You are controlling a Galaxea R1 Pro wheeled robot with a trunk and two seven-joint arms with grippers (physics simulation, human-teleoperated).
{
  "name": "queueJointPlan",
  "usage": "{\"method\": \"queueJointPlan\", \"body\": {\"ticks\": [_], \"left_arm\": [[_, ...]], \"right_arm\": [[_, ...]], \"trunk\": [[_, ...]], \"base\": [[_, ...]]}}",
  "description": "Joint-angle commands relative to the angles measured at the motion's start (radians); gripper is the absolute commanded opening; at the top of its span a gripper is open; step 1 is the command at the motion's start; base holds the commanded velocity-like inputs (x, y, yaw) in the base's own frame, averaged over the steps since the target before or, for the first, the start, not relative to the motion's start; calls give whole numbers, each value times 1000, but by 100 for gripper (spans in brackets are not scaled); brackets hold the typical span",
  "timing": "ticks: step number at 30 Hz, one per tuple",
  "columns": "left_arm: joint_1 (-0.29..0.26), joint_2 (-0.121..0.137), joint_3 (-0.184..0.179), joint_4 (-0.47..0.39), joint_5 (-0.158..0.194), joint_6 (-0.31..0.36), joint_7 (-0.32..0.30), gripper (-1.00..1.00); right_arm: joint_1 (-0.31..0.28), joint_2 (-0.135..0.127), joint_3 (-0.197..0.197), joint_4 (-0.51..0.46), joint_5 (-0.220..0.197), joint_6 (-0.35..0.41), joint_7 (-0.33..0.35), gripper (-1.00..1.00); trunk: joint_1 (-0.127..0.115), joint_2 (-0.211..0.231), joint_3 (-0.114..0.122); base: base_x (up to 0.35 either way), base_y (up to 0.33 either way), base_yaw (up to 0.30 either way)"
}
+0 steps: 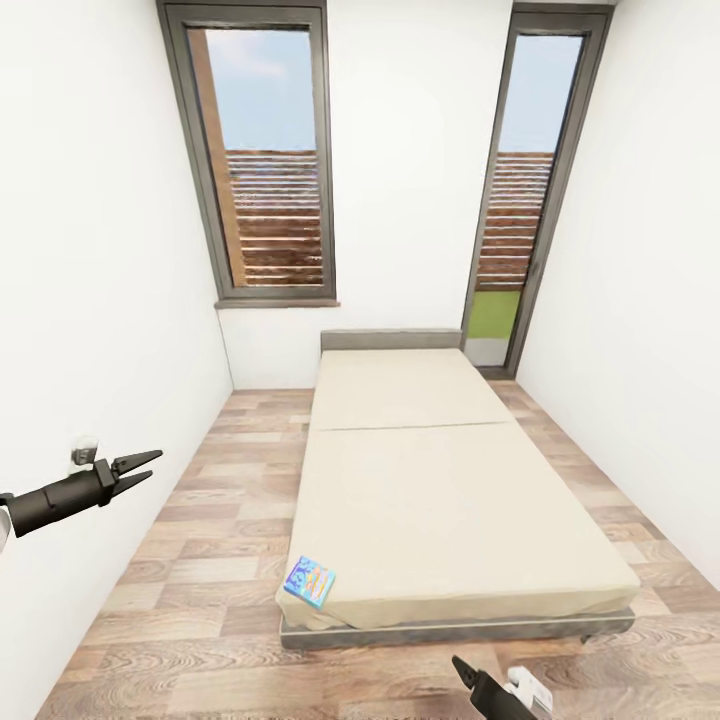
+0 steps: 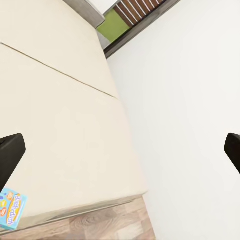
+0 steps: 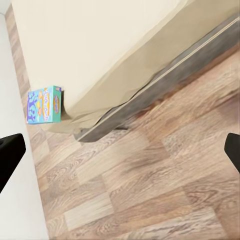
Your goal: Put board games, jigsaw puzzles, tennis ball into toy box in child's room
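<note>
A blue cartoon-printed board game [image 1: 310, 580] lies flat on the near left corner of the bed [image 1: 440, 500], a beige mattress on a dark grey frame. The same board game [image 2: 11, 207] appears at the mattress corner in the left wrist view, and the board game [image 3: 44, 104] shows beside the bed frame [image 3: 165, 75] in the right wrist view. My left gripper [image 1: 150, 465] hangs open over the floor, left of the bed. My right gripper [image 1: 465, 675] is low in front of the bed's foot, open and empty. The table, toy box, jigsaw puzzles and tennis ball are out of view.
White walls close in on both sides, and the left wall [image 1: 100, 300] is near my left arm. Two tall dark-framed windows [image 1: 265, 160] stand behind the headboard. Wood plank floor [image 1: 210, 520] runs along the bed's left side and across its foot.
</note>
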Motion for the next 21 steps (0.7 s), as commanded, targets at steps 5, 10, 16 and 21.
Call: {"method": "queueJointPlan", "body": {"ticks": [5,10,16,21], "left_arm": [[-1,1,1,0,2,6,-2,100],[-1,1,1,0,2,6,-1,100],[-1,1,0,0,1,7,3,100],[-1,2,0,0,1,7,2,100]], "right_arm": [[-1,0,-3,-1,-10,7,5,100],[-1,2,-5,1,-11,5,-1,100],[-36,25,-7,4,-17,43,-6,100],[-122,66,-9,3,-13,107,-11,100]], "trunk": [[1,-2,-9],[1,-2,-10],[1,-2,-11],[1,-2,-11]], "base": [[0,0,0],[0,0,0],[0,0,0],[0,0,0]]}}
